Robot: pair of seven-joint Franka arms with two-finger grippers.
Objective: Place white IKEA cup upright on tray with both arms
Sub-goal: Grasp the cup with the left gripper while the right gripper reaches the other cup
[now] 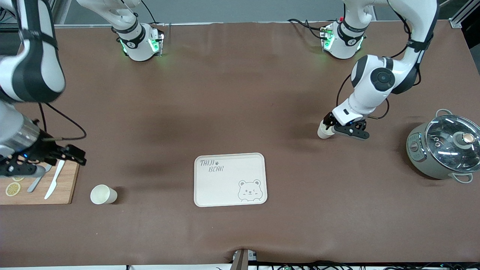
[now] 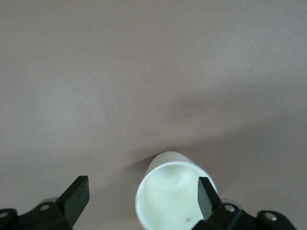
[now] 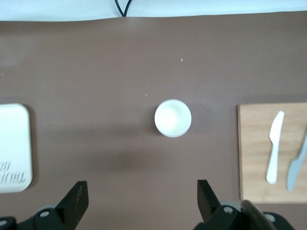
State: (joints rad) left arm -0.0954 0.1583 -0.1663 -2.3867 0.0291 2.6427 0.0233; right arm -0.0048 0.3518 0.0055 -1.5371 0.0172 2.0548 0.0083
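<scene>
Front view: lying flat on the brown table [image 1: 240, 112], toward the camera's edge and about midway between the arms' ends, the cream rectangular tray with rounded corners, raised rim and bear-face drawing [image 1: 230, 180], carrying nothing. Standing upright nearer the right arm's end, between tray and wooden cutting board [image 1: 56, 189], a white round cup [image 1: 102, 194]. Lying on that board, a white plastic knife [image 1: 54, 183], a grey knife [image 1: 37, 182] and yellow lemon slices [image 1: 12, 188]. Hovering over the board, the right arm's black hand [image 1: 56, 155], fingers spread and holding nothing. Reaching low toward the left arm's end, the left arm's black hand [image 1: 343, 129], meeting a second white cup [image 1: 324, 130] standing upright, farther from the camera than the tray. Sitting near that end of the table, a grey pot with a glass lid [image 1: 444, 149]. Left wrist view: showing the second cup [image 2: 168, 196] mouth-on, one black finger [image 2: 207, 196] overlapping its rim, the other finger [image 2: 76, 196] well apart from it, so standing open and not clamping. Right wrist view: looking down on the upright cup [image 3: 172, 118] between tray [image 3: 14, 148] and board [image 3: 254, 153], fingers [image 3: 76, 201] spread wide.
</scene>
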